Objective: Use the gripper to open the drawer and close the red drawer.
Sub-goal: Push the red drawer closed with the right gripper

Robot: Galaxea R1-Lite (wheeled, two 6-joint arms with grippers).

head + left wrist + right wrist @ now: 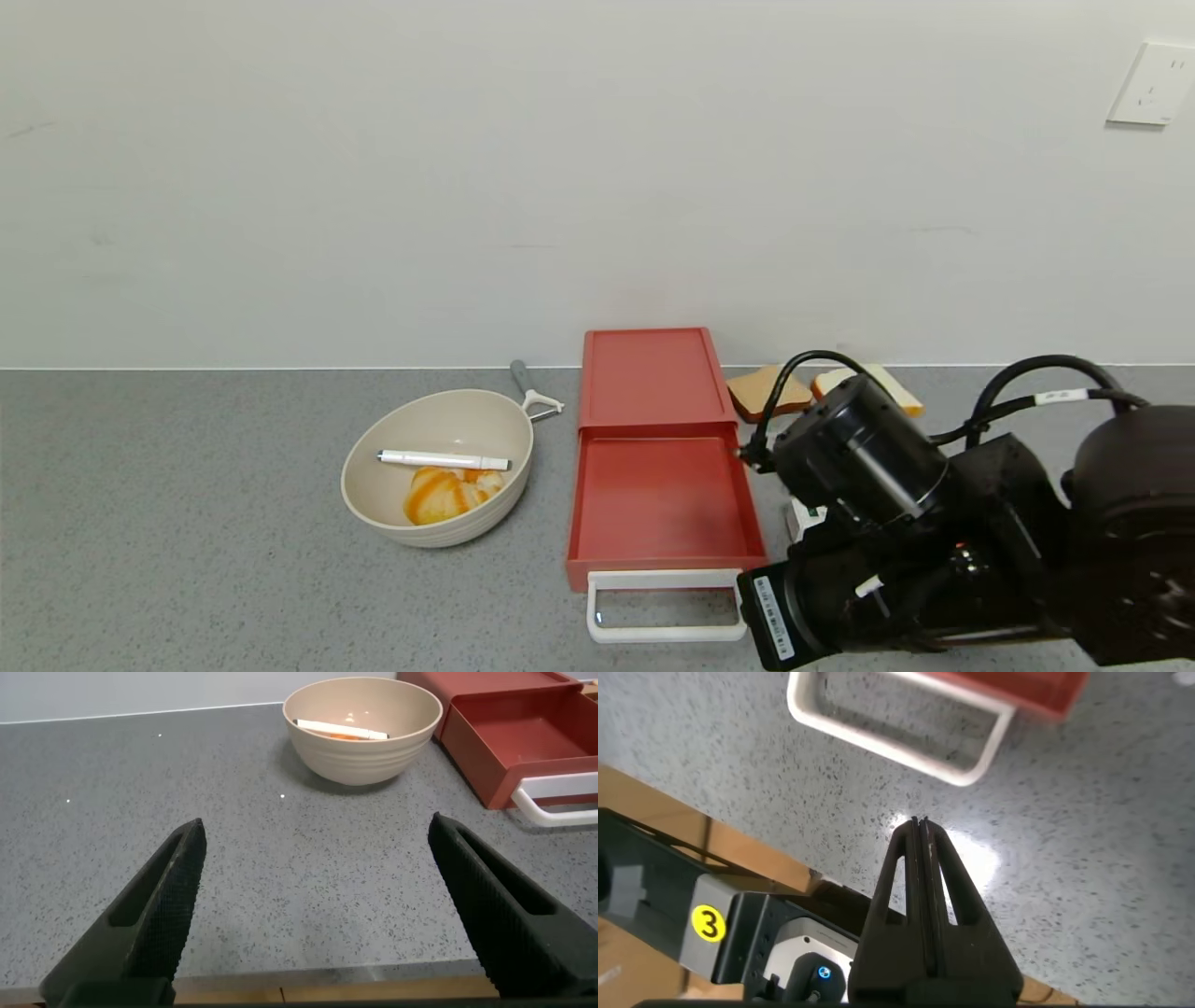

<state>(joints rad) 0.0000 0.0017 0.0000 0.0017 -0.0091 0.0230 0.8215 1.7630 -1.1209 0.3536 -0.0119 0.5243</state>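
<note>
The red drawer unit (651, 373) stands against the wall, mid-table. Its red tray (658, 504) is slid out toward me and is empty, with the white loop handle (665, 607) at its front. The right arm's wrist (868, 467) hangs just right of the tray's front corner. In the right wrist view my right gripper (921, 823) is shut on nothing. It points down at bare counter a short way in front of the handle (896, 742), apart from it. My left gripper (318, 826) is open and empty over bare counter at the table's front edge, far left of the tray (523, 737).
A beige bowl (439, 467) with a white pen and an orange pastry stands left of the drawer. A peeler (532, 392) lies behind the bowl. Two toast slices (770, 392) lie right of the unit. The table's grey front edge (719, 831) is close under the right gripper.
</note>
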